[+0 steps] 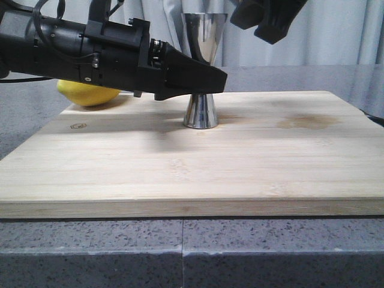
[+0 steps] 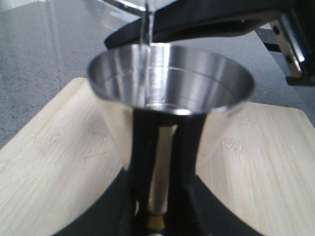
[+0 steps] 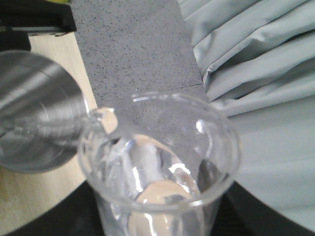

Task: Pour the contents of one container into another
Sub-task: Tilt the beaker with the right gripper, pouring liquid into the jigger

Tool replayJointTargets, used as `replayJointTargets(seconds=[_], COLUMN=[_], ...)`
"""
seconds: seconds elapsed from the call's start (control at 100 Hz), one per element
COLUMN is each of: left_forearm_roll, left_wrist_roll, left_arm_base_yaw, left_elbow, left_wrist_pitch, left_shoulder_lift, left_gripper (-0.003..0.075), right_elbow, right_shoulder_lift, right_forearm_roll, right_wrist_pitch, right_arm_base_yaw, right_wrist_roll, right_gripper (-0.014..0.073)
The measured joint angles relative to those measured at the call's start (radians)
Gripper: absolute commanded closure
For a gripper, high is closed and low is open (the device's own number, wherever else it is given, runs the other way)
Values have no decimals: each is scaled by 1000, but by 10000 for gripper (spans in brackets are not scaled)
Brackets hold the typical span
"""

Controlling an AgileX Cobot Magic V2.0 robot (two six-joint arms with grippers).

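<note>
Leftmost, the left gripper [image 1: 207, 81] reaches in level over the pale wooden board [image 1: 192, 162] on the grey speckled bench [image 1: 270, 246], its black fingers [image 2: 140, 147] closed on the narrow waist of the tall shiny steel hourglass jigger [image 1: 202, 66], which stands upright between them. Just above that open steel cup, the right gripper [image 1: 270, 21] holds the small clear glass beaker [image 3: 157, 167] tilted, fingers clamped around its body, lip at the jigger's rim and a thin stream falling [image 2: 146, 44]. Best to deepen the tilt slowly, lip over the cup's centre, while the left holds firm.
</note>
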Motion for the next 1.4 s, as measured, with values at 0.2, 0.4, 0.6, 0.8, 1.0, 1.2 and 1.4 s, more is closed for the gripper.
replayJointTargets(seconds=[0.2, 0.4, 0.6, 0.8, 1.0, 1.2, 1.4], left_forearm_roll=[0, 0, 0, 0, 0, 0, 0], left_wrist_roll=[0, 0, 0, 0, 0, 0, 0], left_arm_base_yaw=[0, 0, 0, 0, 0, 0, 0], left_elbow=[0, 0, 0, 0, 0, 0, 0], left_wrist_pitch=[0, 0, 0, 0, 0, 0, 0], left_shoulder_lift=[0, 0, 0, 0, 0, 0, 0], left_gripper=[733, 733, 733, 733, 733, 733, 733], right_elbow=[0, 0, 0, 0, 0, 0, 0], right_shoulder_lift=[0, 0, 0, 0, 0, 0, 0], right_forearm_roll=[-23, -49, -89, -120, -147, -164, -191], right_wrist_pitch=[-8, -14, -14, -18, -21, -48, -65], right_arm_base_yaw=[0, 0, 0, 0, 0, 0, 0], right_wrist_roll=[0, 0, 0, 0, 0, -2, -2], right_gripper=[316, 316, 316, 316, 316, 316, 316])
